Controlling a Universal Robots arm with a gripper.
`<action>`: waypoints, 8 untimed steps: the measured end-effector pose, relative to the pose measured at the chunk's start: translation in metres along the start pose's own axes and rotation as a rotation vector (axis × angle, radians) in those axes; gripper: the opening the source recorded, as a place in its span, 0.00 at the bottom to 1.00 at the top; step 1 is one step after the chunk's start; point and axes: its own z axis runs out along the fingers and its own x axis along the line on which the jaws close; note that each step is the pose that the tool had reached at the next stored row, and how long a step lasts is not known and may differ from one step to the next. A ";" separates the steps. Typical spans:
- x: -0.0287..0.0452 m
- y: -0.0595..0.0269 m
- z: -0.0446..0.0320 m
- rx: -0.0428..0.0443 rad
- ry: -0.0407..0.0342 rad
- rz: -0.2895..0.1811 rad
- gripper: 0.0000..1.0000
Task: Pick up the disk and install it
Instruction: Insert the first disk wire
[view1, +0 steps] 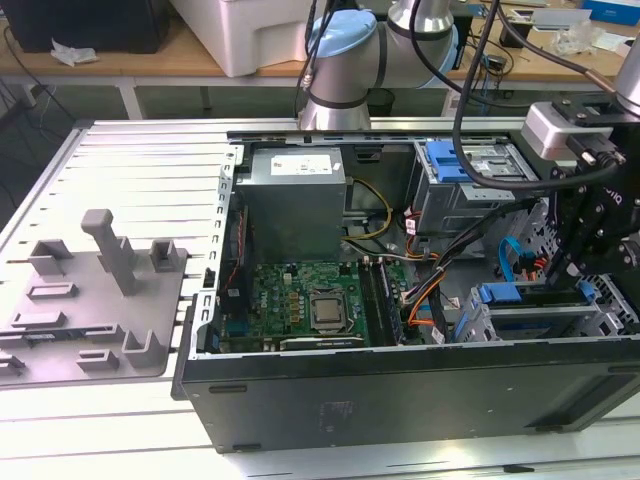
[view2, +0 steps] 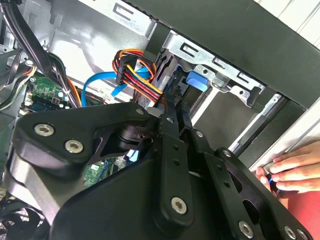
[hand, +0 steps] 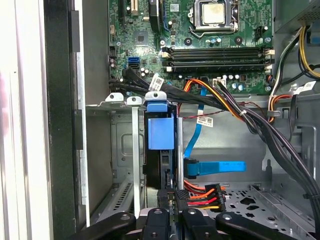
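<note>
Nothing readable, honestly: the white sticker (view1: 296, 164) on the power supply (view1: 296, 218) and the cable tags (hand: 205, 121) are too small.

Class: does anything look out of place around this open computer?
Yes: in the second wrist view a person's hand shows out beyond the case, past a strip of white table; odd where an arm is working.

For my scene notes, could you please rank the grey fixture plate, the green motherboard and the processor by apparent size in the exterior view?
Largest: grey fixture plate.
Next: green motherboard, somewhat smaller.
Smallest: processor, by far.
</note>
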 end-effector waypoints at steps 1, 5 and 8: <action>0.0000 0.0000 0.0001 0.0000 0.0000 0.000 0.16; 0.0000 0.0000 0.0008 0.0000 0.0000 0.000 0.16; -0.0001 -0.0001 0.0012 0.0000 0.0000 0.000 0.16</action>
